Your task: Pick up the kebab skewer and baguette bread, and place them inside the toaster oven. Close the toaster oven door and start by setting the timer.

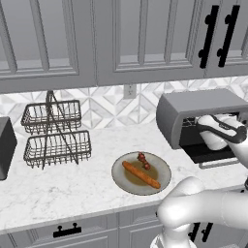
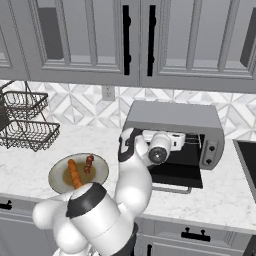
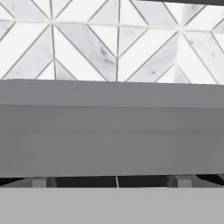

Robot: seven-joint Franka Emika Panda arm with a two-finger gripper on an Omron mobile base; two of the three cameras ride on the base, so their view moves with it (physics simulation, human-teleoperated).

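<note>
On the counter stands the toaster oven (image 1: 193, 109) (image 2: 172, 117), its door (image 1: 213, 156) (image 2: 175, 175) folded down flat in front of the black cavity. My gripper (image 1: 206, 127) (image 2: 175, 139) hovers at the cavity mouth, above the door, open and holding nothing. The hand view looks across the oven's grey top (image 3: 109, 131). To the oven's left lies a round plate (image 1: 162, 181) (image 2: 57, 172). On it rests the baguette bread (image 1: 141, 175) (image 2: 74, 173), with the kebab skewer (image 1: 143, 160) (image 2: 89, 162) beside its far end.
A two-tier wire basket (image 1: 55, 133) (image 2: 25, 125) stands at the back left of the counter. A dark appliance (image 1: 5, 145) sits at the far left edge. Wall cabinets hang low over the oven. A dark recess (image 2: 247, 160) lies right of the oven.
</note>
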